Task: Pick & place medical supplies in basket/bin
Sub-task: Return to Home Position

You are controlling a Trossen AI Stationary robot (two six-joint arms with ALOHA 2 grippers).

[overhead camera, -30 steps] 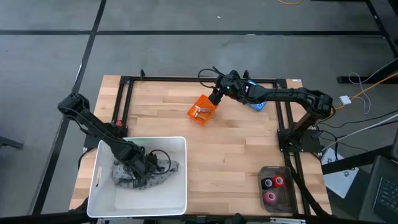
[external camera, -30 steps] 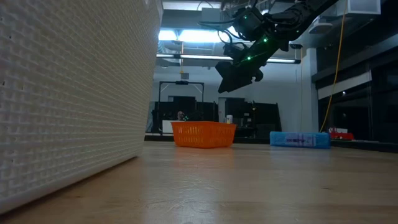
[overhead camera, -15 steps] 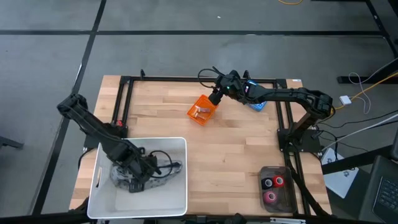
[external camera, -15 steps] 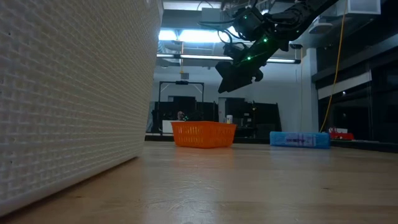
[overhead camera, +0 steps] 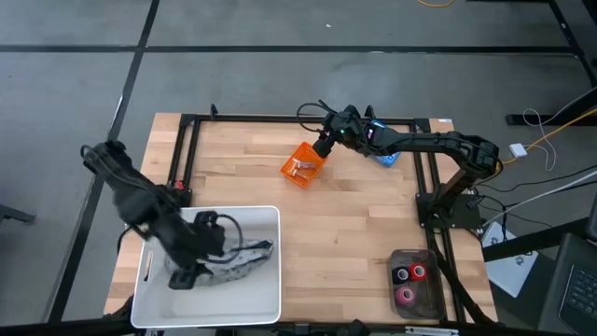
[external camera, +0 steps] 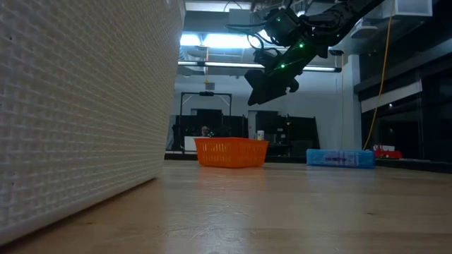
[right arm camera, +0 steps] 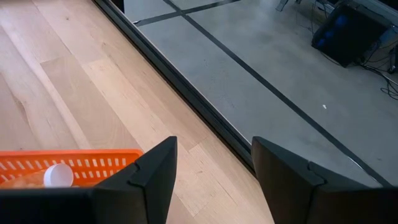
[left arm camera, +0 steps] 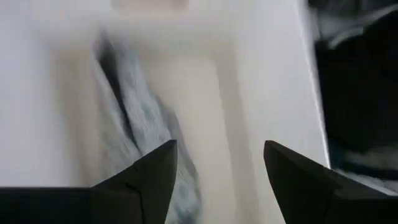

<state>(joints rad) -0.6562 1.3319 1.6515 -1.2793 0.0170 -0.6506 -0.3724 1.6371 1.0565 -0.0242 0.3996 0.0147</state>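
On my left, the left gripper (overhead camera: 182, 273) hangs high above the white tub (overhead camera: 140, 301) at the table's near-left corner. In its wrist view the left gripper (left arm camera: 219, 144) has its fingers spread with nothing between them. The grey patterned cloth (overhead camera: 239, 260) lies crumpled on the tub floor below it, apart from the fingers. Its long axis runs across the tub, and its right end points slightly toward the far edge. In the low view the tub's textured white wall (external camera: 78, 106) fills the left side.

Toward the middle of the table's far side sits the orange basket (overhead camera: 300, 166), turned corner-on to the table edges. The right wrist view shows a small white round piece (right arm camera: 57, 175) inside it. The right gripper (overhead camera: 322, 147) hovers above the basket's far-right corner, its fingers spread wide and empty. Right of it a flat blue packet (external camera: 340, 158) lies on the wood, its print too small for me to read.

At the near-right edge a dark see-through bin (overhead camera: 415, 254) holds two red rolls (overhead camera: 418, 272) and a black roll (overhead camera: 401, 274).
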